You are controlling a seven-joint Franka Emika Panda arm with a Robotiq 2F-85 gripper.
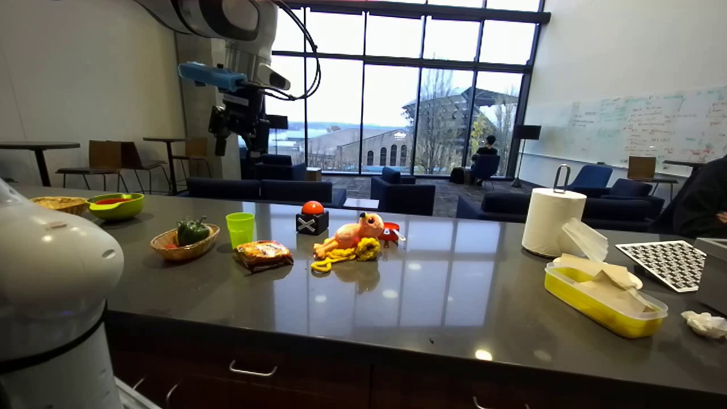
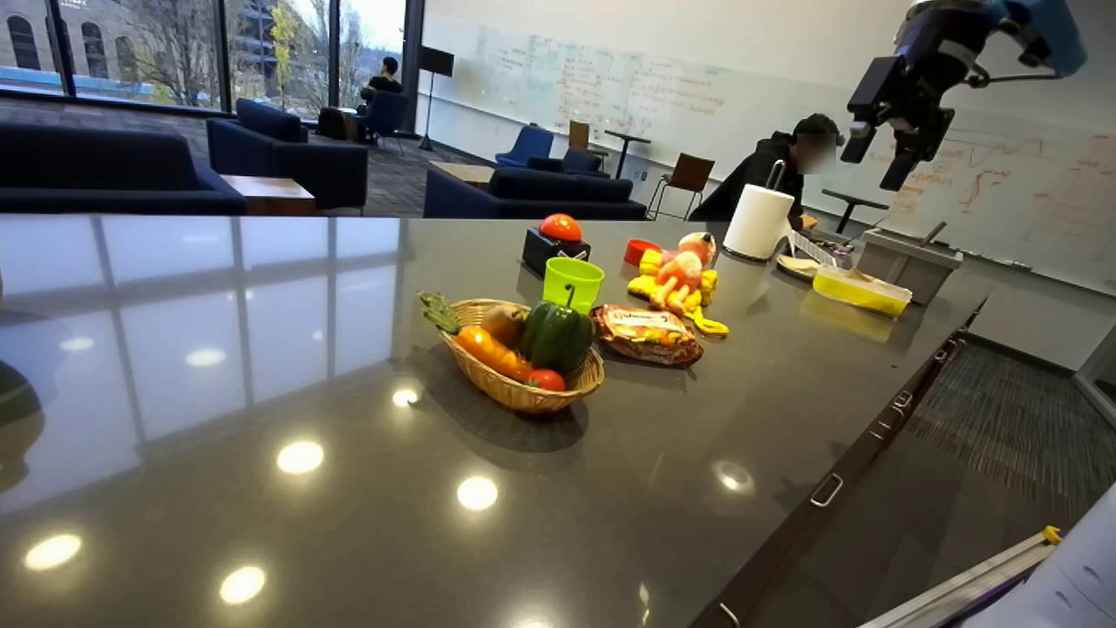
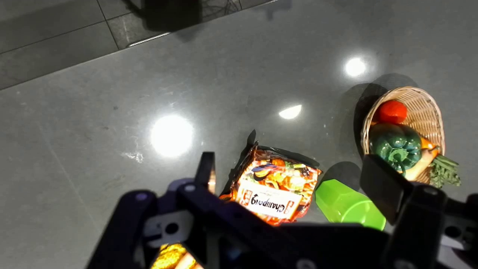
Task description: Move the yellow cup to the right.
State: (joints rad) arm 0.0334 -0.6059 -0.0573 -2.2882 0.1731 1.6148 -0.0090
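Note:
The yellow cup [image 1: 240, 229] is a small plain yellow-green cup standing upright on the dark counter. In an exterior view [image 2: 571, 283] its lower part is hidden behind the vegetable basket. In the wrist view the cup [image 3: 347, 203] shows between the fingers, nearer the right-hand finger, and its near edge is partly hidden by the gripper. My gripper [image 1: 237, 146] is open and empty, high above the counter. It also hangs high in an exterior view [image 2: 879, 164], and its fingers are wide apart in the wrist view [image 3: 295, 175].
A noodle packet [image 1: 264, 254] lies beside the cup, and a vegetable basket [image 2: 523, 397] stands close on its other side. A black box with a round red fruit on top, a toy bird [image 1: 352, 236], a paper-towel roll [image 1: 554, 221] and a yellow tray [image 1: 602, 304] also stand on the counter.

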